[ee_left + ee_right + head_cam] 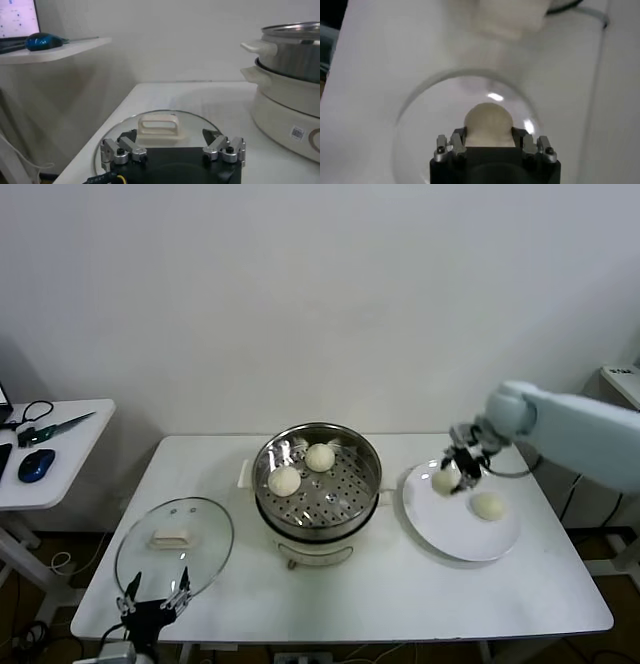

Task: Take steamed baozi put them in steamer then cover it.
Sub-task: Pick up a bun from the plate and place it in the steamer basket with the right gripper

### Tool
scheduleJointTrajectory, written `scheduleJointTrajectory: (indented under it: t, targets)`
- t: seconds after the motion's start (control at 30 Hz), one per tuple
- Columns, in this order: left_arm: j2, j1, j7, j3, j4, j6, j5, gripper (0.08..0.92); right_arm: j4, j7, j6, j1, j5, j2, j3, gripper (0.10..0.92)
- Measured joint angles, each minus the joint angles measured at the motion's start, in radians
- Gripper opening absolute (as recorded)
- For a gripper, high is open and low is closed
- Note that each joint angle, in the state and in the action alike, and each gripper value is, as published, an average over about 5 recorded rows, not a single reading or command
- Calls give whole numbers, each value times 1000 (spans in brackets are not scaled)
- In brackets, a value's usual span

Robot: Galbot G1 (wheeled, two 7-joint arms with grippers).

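1. The right gripper [489,145] has its fingers [451,146] closed on either side of a bun [489,124], over the left part of the white plate [445,534], to the right of the steamer [318,484].
2. To do this step well, I judge the grip should stay gentle so the soft dough is not dented, and the bun should be carried level to a bare part of the perforated tray.
3. The held bun is smooth, round and cream-white. A second bun [487,505] lies on the plate; two more [285,480] [319,457] already sit in the steamer.
4. The left gripper [173,152] waits at the table's near left edge, fingers apart, just beside the glass lid [175,544], which lies flat on the table.
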Motion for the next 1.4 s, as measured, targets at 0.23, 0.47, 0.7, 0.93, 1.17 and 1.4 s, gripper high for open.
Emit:
scheduleJointTrajectory:
  t: [0.23, 0.47, 0.7, 0.93, 1.17, 1.4]
  targets:
    - [0, 8, 0, -11, -10, -1, 1, 823, 107, -16, 159, 174, -6, 159, -17, 619]
    - [-5, 19, 0, -20, -22, -5, 5, 823, 204, 13, 274, 175, -113, 286, -21, 619]
    - [-11, 24, -1, -20, -28, -6, 7, 823, 250, 50, 329, 107, -239, 348, -30, 619]
    - [-12, 28, -1, -20, -29, -9, 8, 823, 244, 82, 357, 21, -343, 384, -30, 619]
    - [-8, 31, -2, -24, -26, -11, 5, 823, 227, 102, 369, -45, -396, 405, -33, 619]
    - [-10, 30, -2, -22, -26, -11, 4, 823, 202, 112, 376, -80, -422, 419, -32, 657]
